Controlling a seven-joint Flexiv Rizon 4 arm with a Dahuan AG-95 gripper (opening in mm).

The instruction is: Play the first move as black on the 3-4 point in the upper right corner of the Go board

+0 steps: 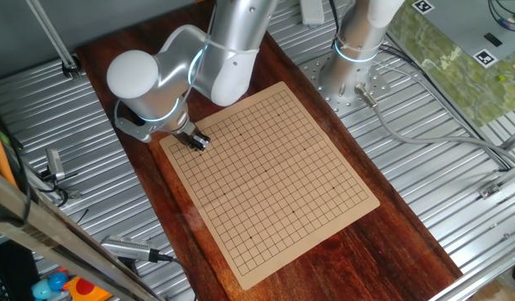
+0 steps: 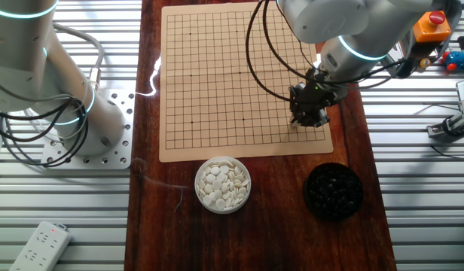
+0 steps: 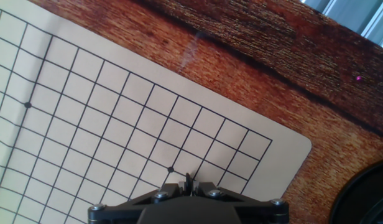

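The tan board (image 1: 274, 176) with its black grid lies on the dark wooden tabletop; it also shows in the other fixed view (image 2: 232, 83) and the hand view (image 3: 117, 112). My gripper (image 2: 306, 119) hangs low over the board's corner nearest the black bowl, also visible in one fixed view (image 1: 199, 142). In the hand view the gripper (image 3: 189, 183) is shut on a thin black stone (image 3: 189, 180) held edge-on between the jaws. It sits just right of a star dot (image 3: 171, 169) near the board's corner. No stones lie on the board.
A round black bowl (image 2: 333, 190) of black stones and a white bowl (image 2: 223, 184) of white stones stand on the wood just off the board's edge. The black bowl's rim (image 3: 372, 193) shows at the hand view's right. A second arm's base (image 2: 89, 128) stands beside the table.
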